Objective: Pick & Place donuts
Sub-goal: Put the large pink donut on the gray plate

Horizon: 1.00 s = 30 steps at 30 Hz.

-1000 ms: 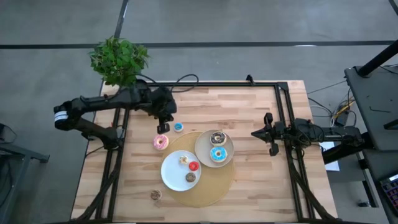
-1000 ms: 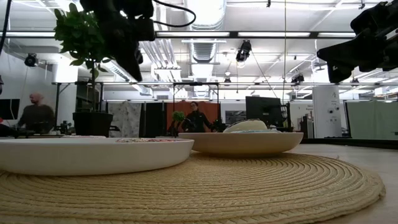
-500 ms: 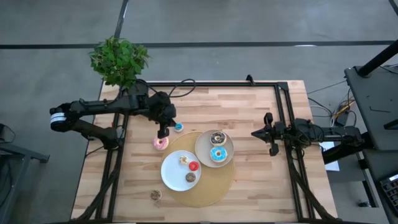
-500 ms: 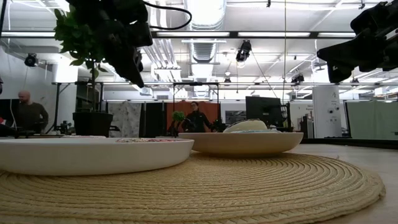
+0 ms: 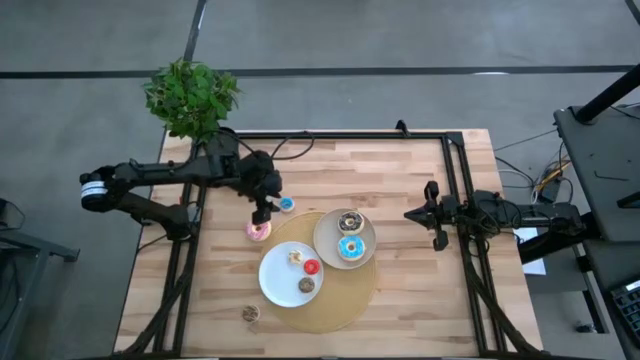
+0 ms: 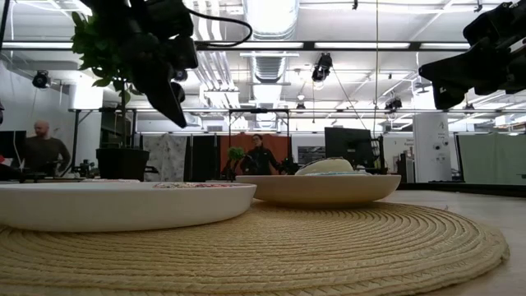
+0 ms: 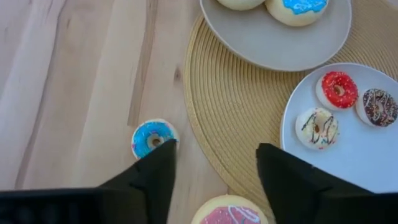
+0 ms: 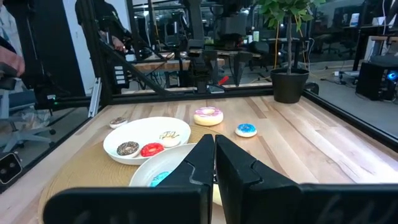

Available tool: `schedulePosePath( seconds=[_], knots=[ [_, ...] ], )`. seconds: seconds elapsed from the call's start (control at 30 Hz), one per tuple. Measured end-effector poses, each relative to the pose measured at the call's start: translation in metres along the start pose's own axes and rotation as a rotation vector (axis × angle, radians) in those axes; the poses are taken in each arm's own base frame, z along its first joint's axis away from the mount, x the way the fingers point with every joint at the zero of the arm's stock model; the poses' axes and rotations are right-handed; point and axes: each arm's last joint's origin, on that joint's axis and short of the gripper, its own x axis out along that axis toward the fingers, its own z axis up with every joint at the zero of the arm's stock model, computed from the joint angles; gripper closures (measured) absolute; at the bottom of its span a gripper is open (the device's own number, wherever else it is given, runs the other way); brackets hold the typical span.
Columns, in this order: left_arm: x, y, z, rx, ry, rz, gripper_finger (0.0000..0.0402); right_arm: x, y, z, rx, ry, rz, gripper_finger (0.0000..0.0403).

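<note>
At the far left you see the left arm reaching across the pale butcher-block table (image 5: pixel 400 185), past a leafy potted plant (image 5: pixel 190 95). Your left gripper (image 5: pixel 262 213) points down above the pink-iced donut (image 5: pixel 259 231); in the left wrist view its two dark fingers (image 7: pixel 152 180) stand apart with nothing between them, the pink ring's rounded top showing in the gap. Just beside it lies the mini blue donut (image 5: pixel 287 205), a small glossy ring on bare wood. Nearer the front edge, a mini brown donut (image 5: pixel 250 314) sits alone on the planks.

At centre, a round woven straw mat (image 5: pixel 350 300) carries two smooth plates. The white plate (image 5: pixel 275 280) holds three mini rings: cream donut (image 5: pixel 296 258), red donut (image 5: pixel 311 267) and chocolate mini donut (image 5: pixel 306 285). The beige plate (image 5: pixel 325 235), overlapping the white one's rim, holds a chocolate donut (image 5: pixel 349 222) and a blue-iced donut (image 5: pixel 350 248).

At right, your right arm lies level along the table's edge, well apart from the plates; the right gripper (image 5: pixel 433 215) has its fingers pressed together, holding nothing.
</note>
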Motion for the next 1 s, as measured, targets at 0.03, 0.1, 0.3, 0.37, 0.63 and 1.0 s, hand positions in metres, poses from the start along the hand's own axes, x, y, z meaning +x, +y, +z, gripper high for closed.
schedulePosePath(
  seconds=[0.03,0.1,0.3,0.37,0.63,1.0],
  knots=[
    [0.001,0.000,-0.001,-0.001,0.005,-0.001,0.0198,0.000,0.000,0.000,0.000,0.000,0.000,0.0394],
    [0.003,0.000,-0.004,-0.002,0.014,-0.001,0.0178,0.000,0.000,0.000,-0.001,0.000,0.000,0.0394],
    [0.004,-0.003,-0.007,0.001,0.045,-0.008,0.0159,0.000,0.000,0.000,0.000,0.000,0.000,0.0394],
    [0.003,-0.005,-0.009,0.012,0.065,-0.020,0.0159,0.000,0.000,0.000,-0.003,0.000,0.000,0.0394],
    [-0.007,-0.018,-0.019,0.068,0.128,-0.062,0.0159,0.000,0.000,0.000,-0.004,0.000,0.000,0.0394],
    [-0.015,-0.031,-0.031,0.137,0.232,-0.107,0.0159,0.000,0.000,0.000,0.000,0.000,0.000,0.0394]
  ],
)
